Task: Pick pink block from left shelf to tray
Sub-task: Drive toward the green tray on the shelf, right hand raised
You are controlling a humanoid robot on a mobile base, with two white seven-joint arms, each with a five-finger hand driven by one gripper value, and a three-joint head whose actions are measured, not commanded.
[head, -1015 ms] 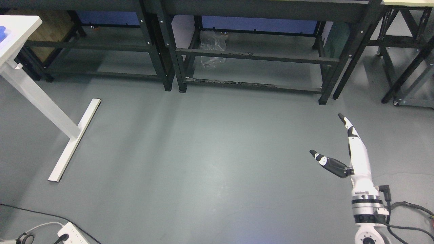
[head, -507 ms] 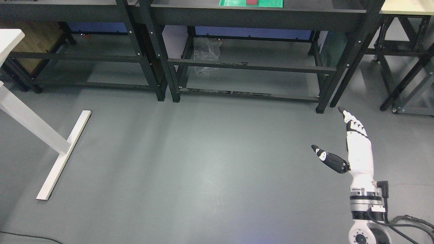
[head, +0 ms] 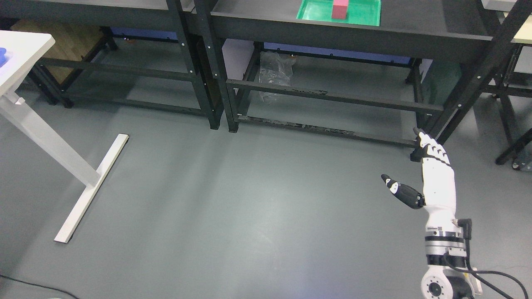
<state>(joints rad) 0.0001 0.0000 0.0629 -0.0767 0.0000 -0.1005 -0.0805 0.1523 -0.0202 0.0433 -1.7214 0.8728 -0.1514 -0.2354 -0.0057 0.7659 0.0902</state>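
One small pink rectangular block (head: 340, 9) stands in the green plastic tray (head: 365, 13) at the upper middle of the frame. It looks light and rigid; grip its flat sides. The right hand (head: 432, 178), lower right, is spread and empty.

A lab or workshop: black metal racks (head: 332, 99); grey floor (head: 232, 199).

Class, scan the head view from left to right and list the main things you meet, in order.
White table → white table foot → clear plastic bag → green tray → right hand, open above the floor.
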